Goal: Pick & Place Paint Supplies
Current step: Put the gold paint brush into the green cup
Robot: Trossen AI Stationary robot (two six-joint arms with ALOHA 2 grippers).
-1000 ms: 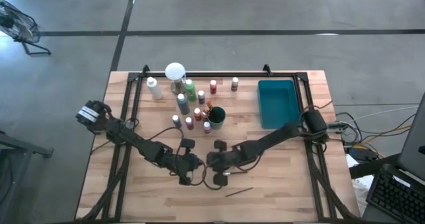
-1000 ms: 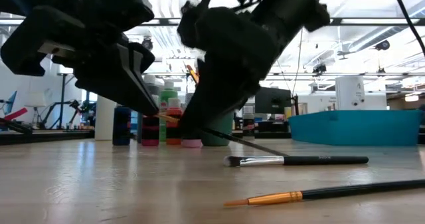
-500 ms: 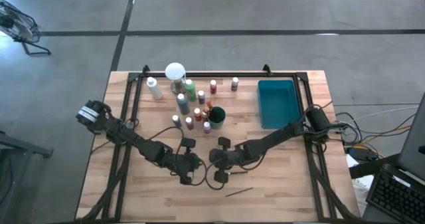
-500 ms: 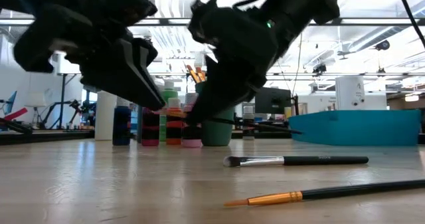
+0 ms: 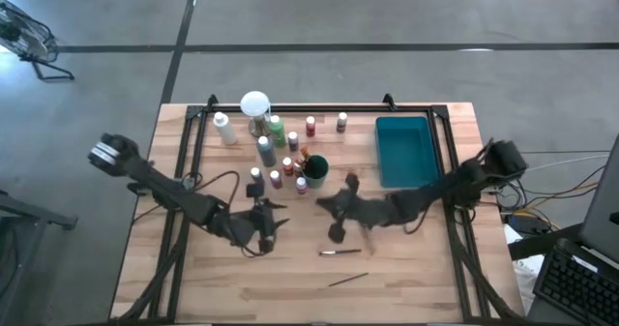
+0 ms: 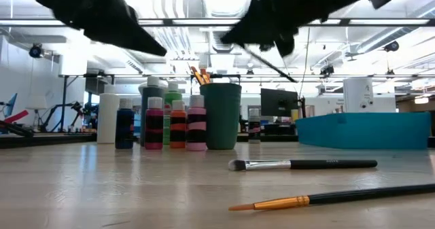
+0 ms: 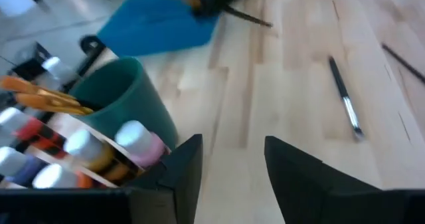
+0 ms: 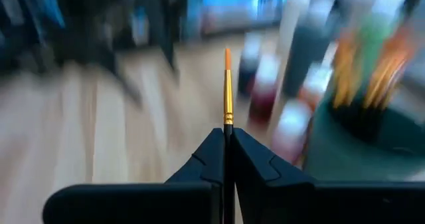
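We see a light wooden slatted table (image 5: 222,287) framed by black metal rails on a grey concrete floor (image 5: 387,16). A rectangular teal plastic tray (image 5: 402,150) lies near the far right corner — in the low view it shows as a long blue wall (image 6: 363,130). A dark green round cup (image 5: 316,170) stands near the middle. By the far rail stands a round white-topped object on a metal base (image 5: 255,106). Off the table's right edge — loose cables (image 5: 566,176) and a black keyboard (image 5: 580,287).
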